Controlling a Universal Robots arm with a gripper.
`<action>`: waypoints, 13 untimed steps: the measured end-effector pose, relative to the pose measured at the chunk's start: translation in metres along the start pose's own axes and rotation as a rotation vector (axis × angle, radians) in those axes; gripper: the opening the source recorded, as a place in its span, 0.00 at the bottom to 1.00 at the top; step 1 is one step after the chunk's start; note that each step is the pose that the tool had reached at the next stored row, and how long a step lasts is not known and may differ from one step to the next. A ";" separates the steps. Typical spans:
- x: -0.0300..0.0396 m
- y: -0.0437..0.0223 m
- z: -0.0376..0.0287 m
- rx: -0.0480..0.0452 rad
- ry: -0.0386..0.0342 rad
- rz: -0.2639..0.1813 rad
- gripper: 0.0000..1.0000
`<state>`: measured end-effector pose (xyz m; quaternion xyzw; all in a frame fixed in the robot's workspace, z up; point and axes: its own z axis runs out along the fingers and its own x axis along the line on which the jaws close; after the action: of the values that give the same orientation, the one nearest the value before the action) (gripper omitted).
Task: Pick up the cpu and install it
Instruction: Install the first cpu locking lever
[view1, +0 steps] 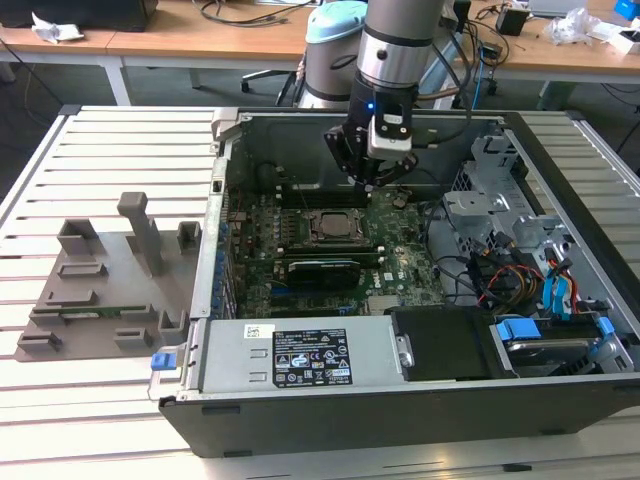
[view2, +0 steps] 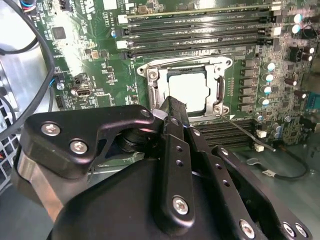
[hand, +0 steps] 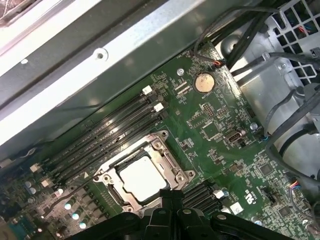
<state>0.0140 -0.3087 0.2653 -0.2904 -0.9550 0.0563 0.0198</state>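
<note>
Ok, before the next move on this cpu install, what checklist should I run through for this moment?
1. cpu lying inside the socket frame: ok, its pale top is seen in both wrist views.
2. cpu fully seated and flat: cannot tell.
3. Socket lever latched: cannot tell.
4. Pincer over the motherboard, close beside the socket: ok.
5. Cables away from the socket, on the exterior view's right: ok.
</note>
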 end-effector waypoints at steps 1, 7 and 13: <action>0.0000 0.0000 0.0000 0.0000 -0.0009 -0.008 0.11; 0.0000 0.0000 0.0000 0.0004 -0.0083 -0.069 0.11; 0.0000 0.0000 0.0000 0.0006 -0.0144 -0.120 0.11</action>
<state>0.0140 -0.3087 0.2653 -0.2320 -0.9709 0.0574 0.0163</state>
